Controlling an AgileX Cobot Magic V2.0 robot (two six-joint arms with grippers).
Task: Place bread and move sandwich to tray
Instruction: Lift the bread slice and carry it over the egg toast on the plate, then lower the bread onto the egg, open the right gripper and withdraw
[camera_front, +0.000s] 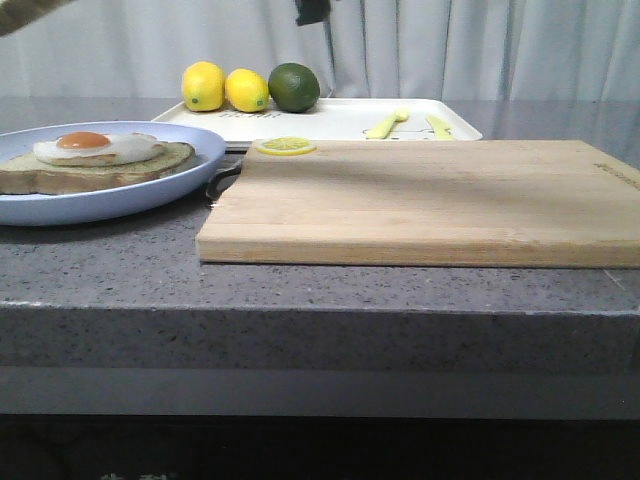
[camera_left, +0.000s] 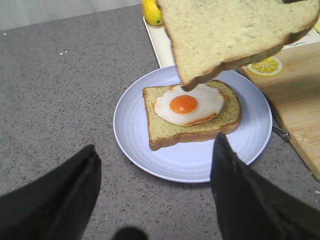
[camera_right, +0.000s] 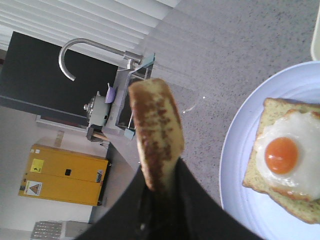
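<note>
Bread (camera_left: 235, 35), pinched edge-on in the right end effector (camera_right: 157, 187), hangs at frame top; lower it flat, squared over the sandwich (camera_left: 192, 112). Left end effector (camera_left: 155, 172) gapes empty.

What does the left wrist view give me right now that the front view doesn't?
Only the left wrist view shows most of the bread, hanging above the plate's far side, and the left gripper, open and empty on the near side of the plate. Only the front view shows the whole cutting board, the tray behind it, a lime and a second lemon. Both show the egg-topped sandwich on the blue plate, the lemon slice on the board, and one lemon.
</note>
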